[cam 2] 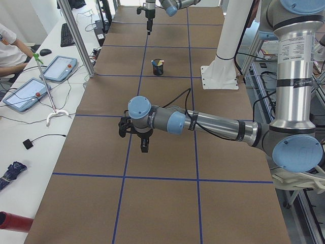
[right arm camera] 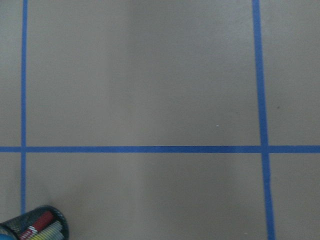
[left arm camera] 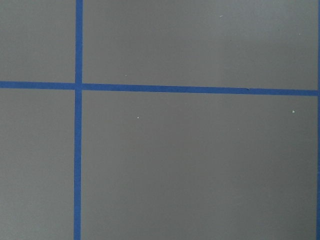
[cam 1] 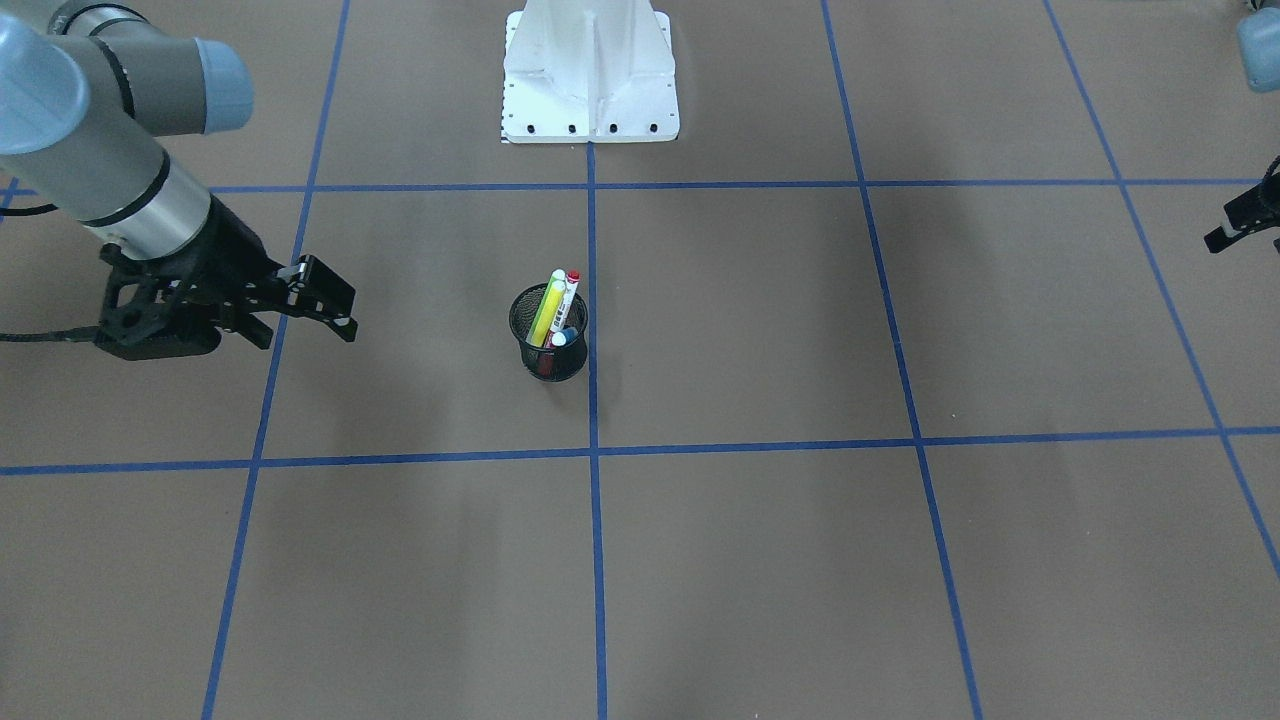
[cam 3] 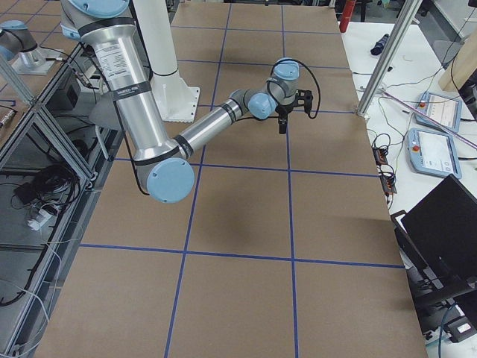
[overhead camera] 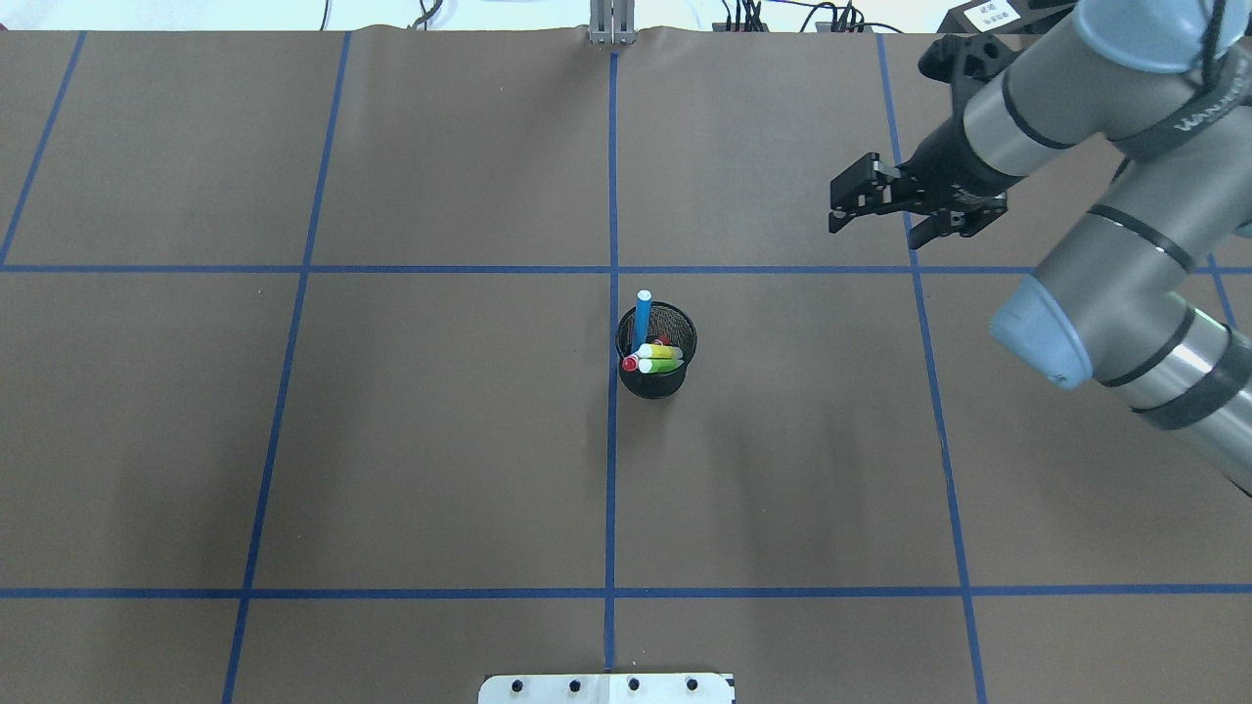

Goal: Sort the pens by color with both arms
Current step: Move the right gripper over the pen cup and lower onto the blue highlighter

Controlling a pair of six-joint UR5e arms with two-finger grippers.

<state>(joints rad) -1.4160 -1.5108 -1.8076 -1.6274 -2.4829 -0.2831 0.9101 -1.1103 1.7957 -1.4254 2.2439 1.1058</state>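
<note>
All the pens stand in a black mesh cup (cam 1: 548,350) near the table's middle. In the overhead view I see the blue pen (overhead camera: 643,315), the yellow pen (overhead camera: 661,351), the green pen (overhead camera: 664,366) and the red end of the white pen (overhead camera: 630,364). My right gripper (overhead camera: 843,203) hovers open and empty, well to the far right of the cup. It also shows in the front view (cam 1: 335,305). My left gripper (cam 2: 143,146) hangs fingers down over bare table, far from the cup. Only part of it shows at the front view's edge (cam 1: 1228,232), but it is open.
The white base mount (cam 1: 590,90) stands at the robot's side of the table. Blue tape lines (overhead camera: 612,489) divide the brown table into squares. The cup's rim with the white pen's red end (right arm camera: 39,223) shows at the right wrist view's bottom left corner.
</note>
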